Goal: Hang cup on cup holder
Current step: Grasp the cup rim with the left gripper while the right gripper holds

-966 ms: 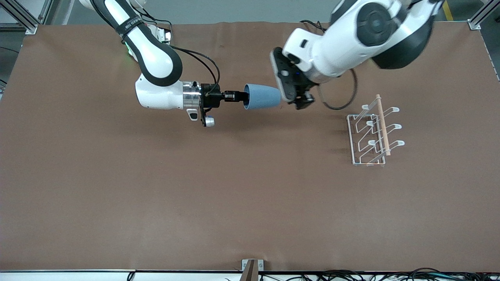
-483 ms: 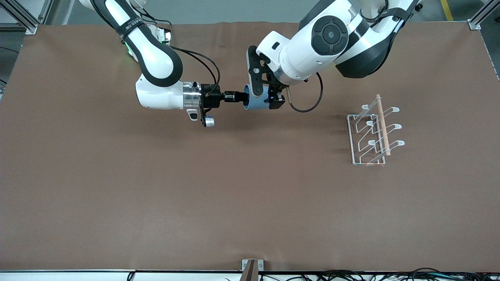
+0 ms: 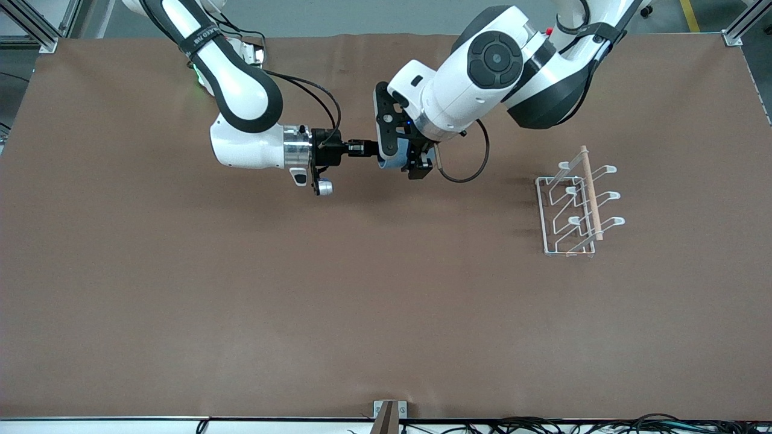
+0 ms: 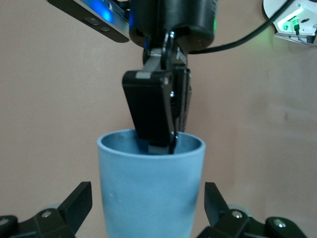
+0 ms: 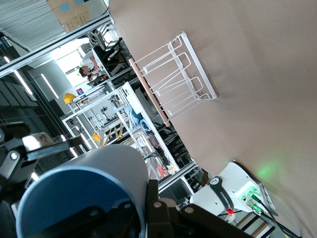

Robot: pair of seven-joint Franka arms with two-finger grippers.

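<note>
The brown surface (image 3: 241, 289) carries the cup holder (image 3: 576, 205) at the left arm's end, well apart from both arms. Over the middle, the right tool (image 3: 368, 148) pinches the cup's (image 4: 151, 191) rim, holding it sideways in the air. The left tool (image 3: 415, 161) straddles the cup, fingers (image 4: 74, 203) spread wide, not touching.
</note>
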